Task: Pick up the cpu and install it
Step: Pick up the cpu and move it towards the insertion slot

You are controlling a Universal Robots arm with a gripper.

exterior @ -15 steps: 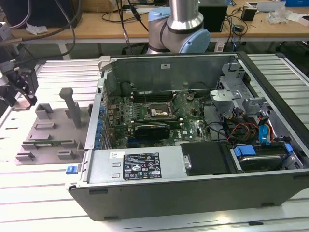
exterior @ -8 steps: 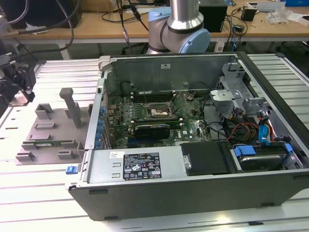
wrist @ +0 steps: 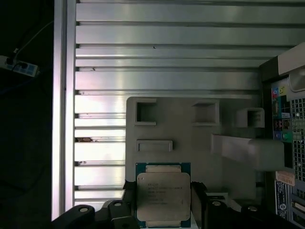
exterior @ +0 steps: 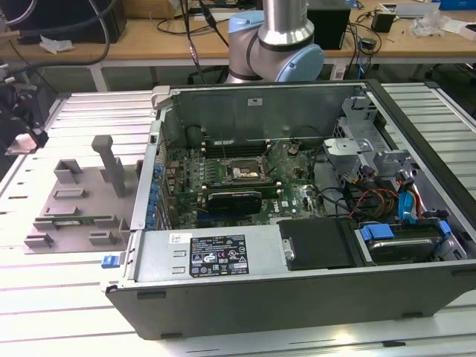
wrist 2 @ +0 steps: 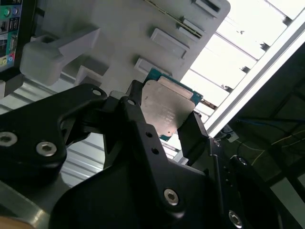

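The cpu is a small square chip with a pale silver top and a green-blue rim. My gripper is shut on it, one black finger on each side. The second wrist view shows the cpu clamped the same way in the gripper, with the grey fixture plate behind it. In the exterior view the gripper is at the far left, well away from the open computer case. The dark socket sits on the green motherboard inside the case.
A grey fixture plate with raised blocks and a long green stick lies on the slatted metal table, left of the case. Cables, drive bays and a black card crowd the case interior. The arm's base stands behind the case.
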